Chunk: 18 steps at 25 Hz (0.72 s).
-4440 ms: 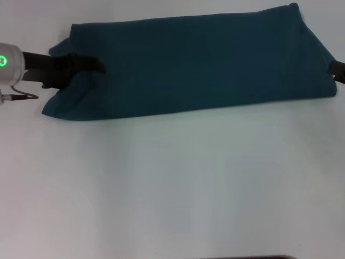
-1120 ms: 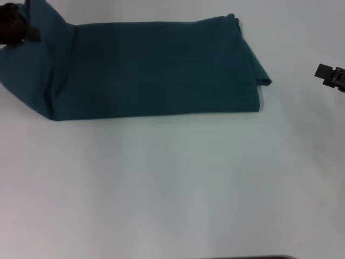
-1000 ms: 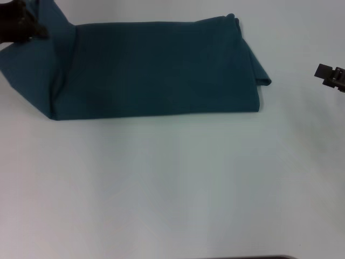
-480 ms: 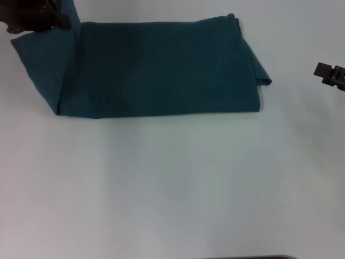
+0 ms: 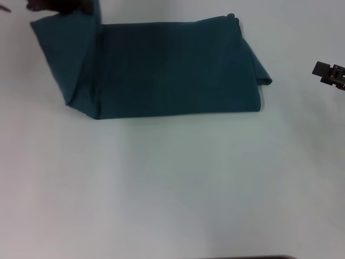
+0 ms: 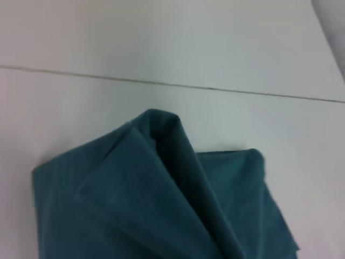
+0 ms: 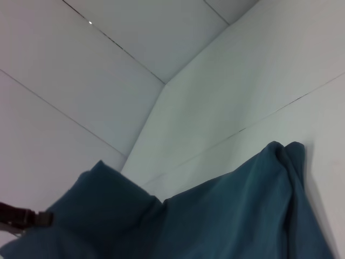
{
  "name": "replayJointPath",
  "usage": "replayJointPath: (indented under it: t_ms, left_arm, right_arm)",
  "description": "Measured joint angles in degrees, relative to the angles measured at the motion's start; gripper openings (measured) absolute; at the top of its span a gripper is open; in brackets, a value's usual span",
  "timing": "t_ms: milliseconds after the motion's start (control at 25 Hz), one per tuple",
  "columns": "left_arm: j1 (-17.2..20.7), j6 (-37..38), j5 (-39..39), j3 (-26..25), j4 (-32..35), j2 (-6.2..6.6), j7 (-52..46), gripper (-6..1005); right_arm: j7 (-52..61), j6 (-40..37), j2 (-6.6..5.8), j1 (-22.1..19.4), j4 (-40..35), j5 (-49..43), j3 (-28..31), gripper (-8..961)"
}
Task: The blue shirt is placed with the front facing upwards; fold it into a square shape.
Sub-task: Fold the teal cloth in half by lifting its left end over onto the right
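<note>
On a plain white counter point(image 5: 172, 189), the left gripper point(image 5: 59, 5) grasps the blue shirt point(image 5: 167, 67) by its lifted end at the far-left corner, evidently to fold it across; the right gripper point(image 5: 329, 74) waits by the right edge, empty, open or closed unclear.

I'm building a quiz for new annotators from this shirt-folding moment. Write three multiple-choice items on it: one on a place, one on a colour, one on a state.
1. Where is the right tool?
A. On the shirt's middle
B. Off the shirt, out by the right edge of the head view
C. Under the shirt

2. What colour is the shirt?
A. Dark teal-blue
B. Red
C. Yellow

3. How is the shirt's left end?
A. Flat on the table
B. Lifted, held up by the left tool
C. Rolled into a ball

Answers:
1 B: the right tool hovers over the bare table, apart from the cloth.
2 A: the blue shirt is teal-blue all over.
3 B: the left tool holds that end raised, tilted toward the middle.
</note>
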Motion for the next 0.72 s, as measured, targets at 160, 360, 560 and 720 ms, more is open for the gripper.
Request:
replayJointPath:
  t_ms: [160,360,560,720]
  left_arm:
    - [-2.77,0.37,0.06,0.53,-0.01,-0.08,-0.43,39]
    - [-5.4,0.49,0.06,1.54,-0.01,-0.42,-1.32,40]
    - [-7.88,0.36,0.11,2.1,0.12,-1.77,-1.38,40]
    - [-9.73,0.15,-0.05,2.92,-0.09,-3.07,-1.35,39]
  right_arm:
    - [0.0,0.0,0.0,0.0,0.0,-0.02,0.0,928]
    - [0.05,0.0,0.0,-0.01,0.0,-0.09,0.0,928]
    - [0.03,0.0,0.0,0.02,0.0,-0.11,-0.05,928]
    - [0.05,0.0,0.0,0.11,0.0,-0.11,-0.08,928]
